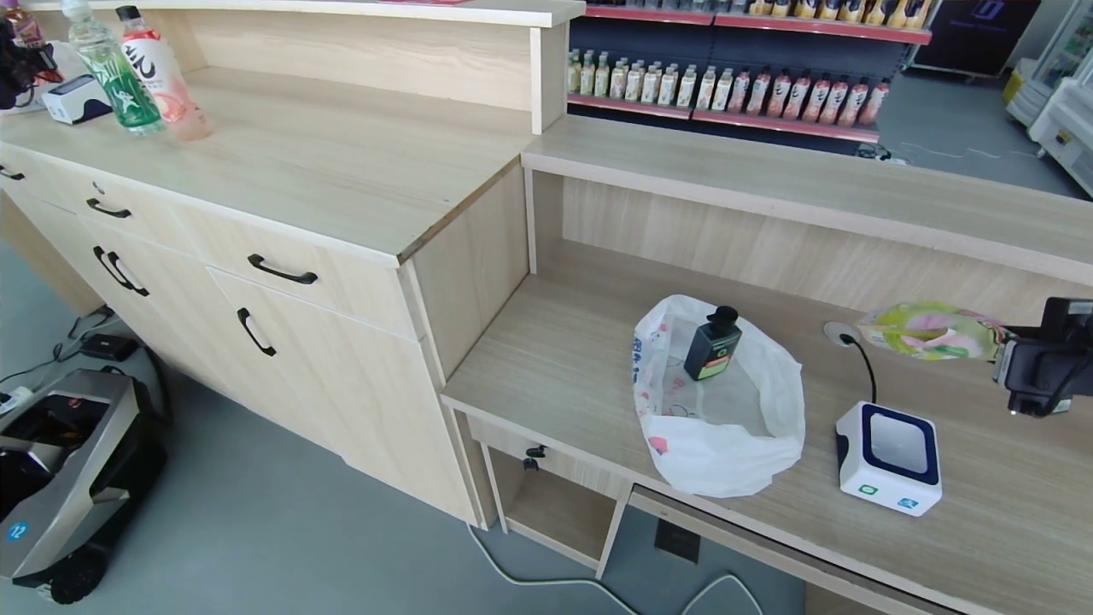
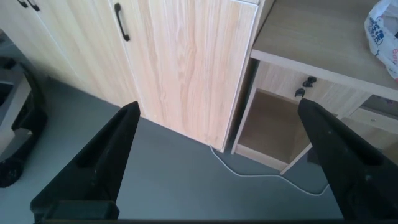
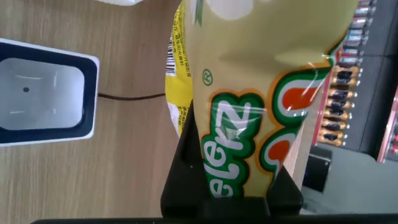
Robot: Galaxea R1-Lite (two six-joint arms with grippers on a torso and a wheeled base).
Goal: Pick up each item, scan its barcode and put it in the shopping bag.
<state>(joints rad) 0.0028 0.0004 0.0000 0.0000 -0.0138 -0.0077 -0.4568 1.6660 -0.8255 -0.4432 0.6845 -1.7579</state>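
While the right gripper (image 1: 1012, 350) hangs above the lower counter (image 1: 555, 359) at the 3 o'clock edge of the head view, its fingers are pressed onto one end of a yellow-green snack pack (image 1: 931, 331). The pack juts out from the gripper towards 9 o'clock, lifted off the counter surface. In the right wrist view the same pack (image 3: 249, 93) is pinched between the dark fingers (image 3: 186, 162), and a barcode (image 3: 171, 59) is visible along its yellow edge.

The scanner (image 1: 890, 457), a white box with a dark blue frame around its window, sits on the lower counter at about 7 o'clock from the held pack and apart from it. A black cable (image 1: 864, 363) runs from the scanner's rear to a round opening in the counter.

The white shopping bag (image 1: 726, 461) lies open on the same counter at 9 o'clock from the scanner, just beside it. A dark bottle (image 1: 713, 346) with a black cap stands inside the bag, near its far side.

The left gripper (image 2: 217, 107) has its fingers spread wide with nothing between them. It is high, over the grey floor in front of the cabinet doors.

On the upper counter (image 1: 324, 171), at 10 o'clock in the head view, a green bottle (image 1: 111, 73) and a pink bottle (image 1: 162, 73) stand side by side, with a small white device (image 1: 75, 98) near them. Store shelves (image 1: 726, 85) stocked with drinks stand behind the counters at 12 to 1 o'clock.
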